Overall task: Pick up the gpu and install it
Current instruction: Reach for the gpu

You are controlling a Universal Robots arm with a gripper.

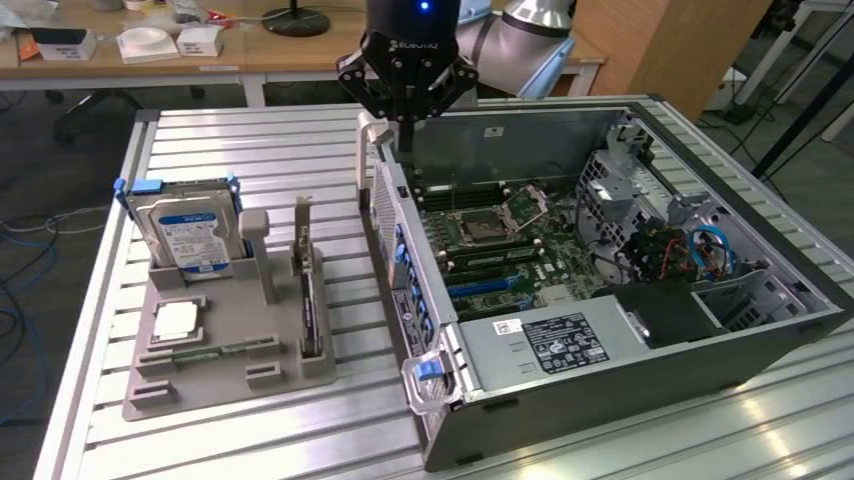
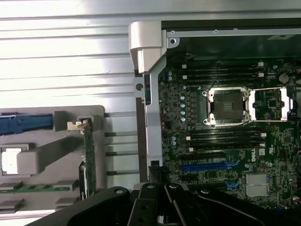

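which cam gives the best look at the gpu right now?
Exterior view. The gpu stands on edge in the grey holder, and its whole length shows from the side, with the silver bracket at the far end. The wrist view looks down on it edge-on, so it reads as a thin strip with the bracket end.

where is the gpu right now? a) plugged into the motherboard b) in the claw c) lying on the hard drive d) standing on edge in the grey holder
d: the gpu stands on edge in the grey holder, while the shut claw hangs empty over the case's edge.
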